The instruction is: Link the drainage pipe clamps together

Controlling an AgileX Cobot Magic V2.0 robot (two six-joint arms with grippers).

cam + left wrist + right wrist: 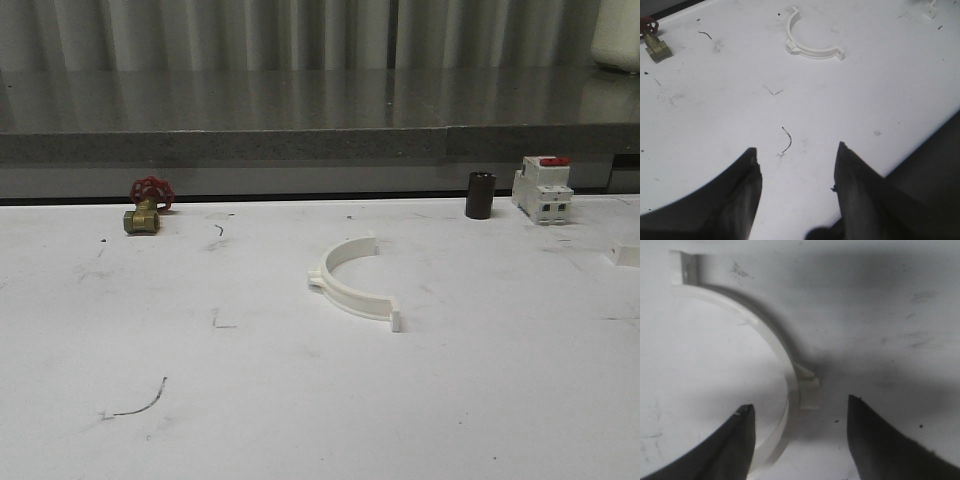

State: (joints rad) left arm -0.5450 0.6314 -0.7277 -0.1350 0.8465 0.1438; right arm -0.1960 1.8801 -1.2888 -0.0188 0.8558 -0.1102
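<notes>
One white drainage pipe clamp (350, 283) lies flat in the middle of the white table (250, 400), its open side facing the right. The left wrist view has it far ahead (812, 49). My left gripper (797, 147) is open over bare table near the front edge, well short of that clamp. A second white clamp (772, 340) fills the right wrist view. My right gripper (800, 402) hangs open just above it, the curved band and its side tab (809, 390) lying between the fingers. A small white piece (627, 254) pokes in at the front view's right edge.
A brass valve with a red handwheel (147, 207) stands at the back left. A dark cylinder (480, 195) and a white red-topped breaker (543, 188) stand at the back right. A grey ledge (300, 145) bounds the table's far side.
</notes>
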